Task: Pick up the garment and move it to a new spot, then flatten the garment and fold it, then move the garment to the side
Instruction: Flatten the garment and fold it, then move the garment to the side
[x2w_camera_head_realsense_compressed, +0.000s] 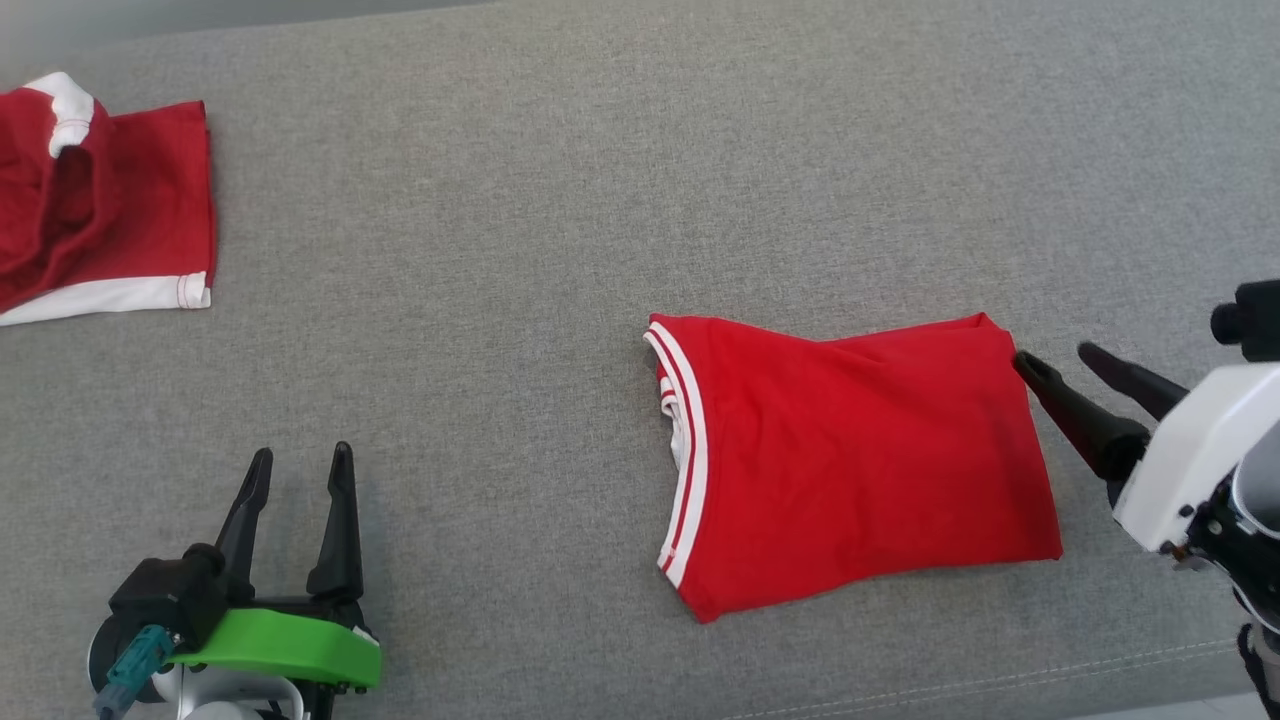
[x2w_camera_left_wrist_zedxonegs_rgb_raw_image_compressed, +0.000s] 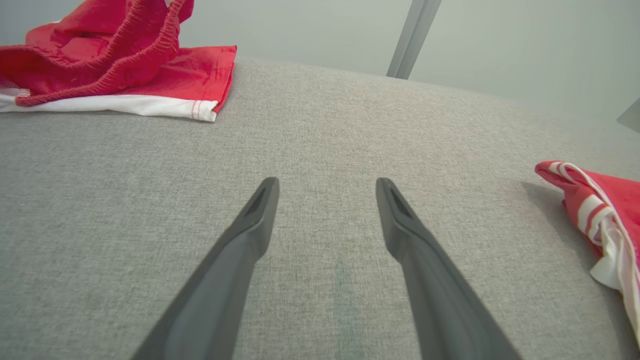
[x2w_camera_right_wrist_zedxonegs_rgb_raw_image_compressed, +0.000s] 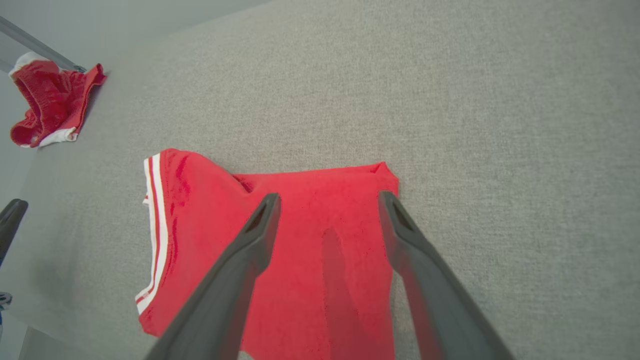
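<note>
- Two red garments lie on the grey fabric surface (x2w_camera_head_realsense_compressed: 500, 300), well apart from each other.
- The folded garment (x2w_camera_head_realsense_compressed: 860, 460) lies flat, right of the middle in the head view, as a rough rectangle. Its left edge carries two white stripes, and its right edge runs plain red.
- The second garment (x2w_camera_head_realsense_compressed: 100, 200) sits at the far left in a bunched heap. It is a darker red with a white band along its lower hem, and in the left wrist view a gathered, elastic-looking edge stands up from it.
- There are two grippers, each with two long dark fingers.
- The right gripper (x2w_camera_head_realsense_compressed: 1055, 354) comes in from the right side of the head view with its jaws spread wide and nothing between them. One fingertip (x2w_camera_head_realsense_compressed: 1025, 362) is right at the upper right corner of the folded garment — whether it touches the cloth I cannot tell. In the right wrist view the two fingers frame the garment's plain red end.
- The left gripper (x2w_camera_head_realsense_compressed: 302, 452) rests at the lower left, fingers pointing up the head view — jaws wide apart and holding nothing. It hangs over bare grey fabric, between the two garments and well clear of both.
- In the left wrist view, the striped edge of the folded garment shows at the right border, slightly lifted and rumpled.
</note>
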